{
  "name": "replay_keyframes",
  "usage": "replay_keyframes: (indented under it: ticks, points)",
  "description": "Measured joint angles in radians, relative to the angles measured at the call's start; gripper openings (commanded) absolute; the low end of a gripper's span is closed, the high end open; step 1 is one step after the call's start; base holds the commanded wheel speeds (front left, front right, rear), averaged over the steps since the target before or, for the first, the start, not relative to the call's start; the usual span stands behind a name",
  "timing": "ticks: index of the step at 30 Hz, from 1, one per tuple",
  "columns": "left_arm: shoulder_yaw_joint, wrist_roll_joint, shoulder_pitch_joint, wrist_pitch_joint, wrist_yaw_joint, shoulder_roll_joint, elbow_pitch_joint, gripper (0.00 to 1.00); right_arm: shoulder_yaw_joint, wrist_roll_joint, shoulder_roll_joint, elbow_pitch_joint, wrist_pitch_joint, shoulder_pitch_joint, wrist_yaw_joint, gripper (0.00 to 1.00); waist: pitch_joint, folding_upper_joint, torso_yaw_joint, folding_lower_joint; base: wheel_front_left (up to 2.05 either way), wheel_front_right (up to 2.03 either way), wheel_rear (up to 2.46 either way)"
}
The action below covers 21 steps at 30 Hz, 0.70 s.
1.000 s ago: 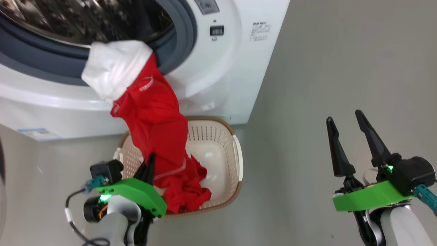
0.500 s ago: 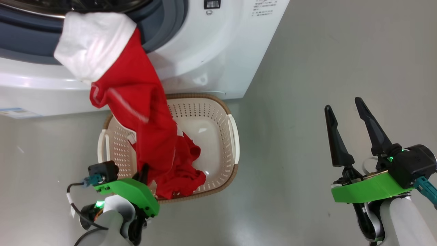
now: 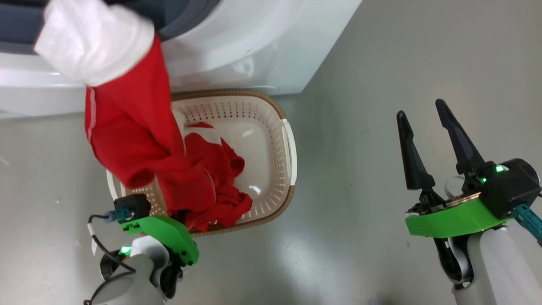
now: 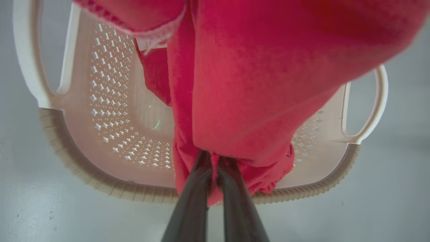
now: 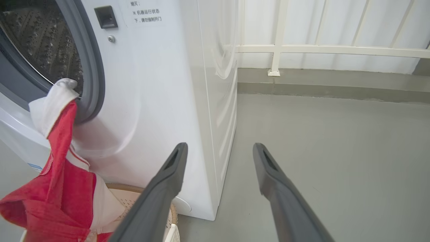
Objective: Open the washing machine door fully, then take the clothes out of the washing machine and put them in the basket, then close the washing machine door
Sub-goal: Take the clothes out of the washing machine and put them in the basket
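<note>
- Our left end effector [image 4: 210, 156] is clamped on the clothes [image 3: 139, 140], over the near rim of the basket [image 3: 237, 94].
- Clothes trail from the washing machine [image 3: 262, 46] opening, white end up there, red bulk in the basket.
- Our right end effector [image 3: 420, 107] is spread wide, holding nothing, over the floor [image 3: 360, 212], well apart from the basket.

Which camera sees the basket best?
The head view: most of the basket shows from above, rim and inside. The left wrist view shows it close, half hidden by the clothes. The right wrist view catches a sliver of rim.
</note>
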<state>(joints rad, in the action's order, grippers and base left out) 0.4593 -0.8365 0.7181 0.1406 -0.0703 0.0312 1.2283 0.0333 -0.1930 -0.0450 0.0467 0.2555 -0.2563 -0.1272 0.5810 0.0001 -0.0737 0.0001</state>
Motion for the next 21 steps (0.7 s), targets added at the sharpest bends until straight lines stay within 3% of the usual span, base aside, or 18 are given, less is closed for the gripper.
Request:
replay_keyframes:
  ticks: [18,19,20,21]
  points:
    - [0.070,-0.063,0.035,0.028,0.018,0.000,0.041,0.00,0.010,-0.002,-0.002,0.004,0.000,-0.034,0.000,1.00,0.059,0.0000,-0.017,0.0000,0.00,0.00,0.00]
    - [0.072,-0.066,0.037,0.029,0.020,0.000,0.043,0.23,0.007,-0.003,-0.002,0.008,0.000,-0.034,0.000,1.00,0.058,0.0000,-0.018,0.0000,0.00,0.00,0.00]
    - [0.074,-0.068,0.040,0.037,0.029,0.000,0.045,0.66,0.005,-0.003,-0.003,0.012,0.000,-0.034,0.000,1.00,0.057,0.0000,-0.019,0.0000,0.00,0.00,0.00]
    - [0.075,-0.069,0.043,0.039,0.036,0.000,0.046,1.00,0.004,-0.003,-0.003,0.015,0.000,-0.034,0.000,1.00,0.056,0.0000,-0.020,0.0000,0.00,0.00,0.00]
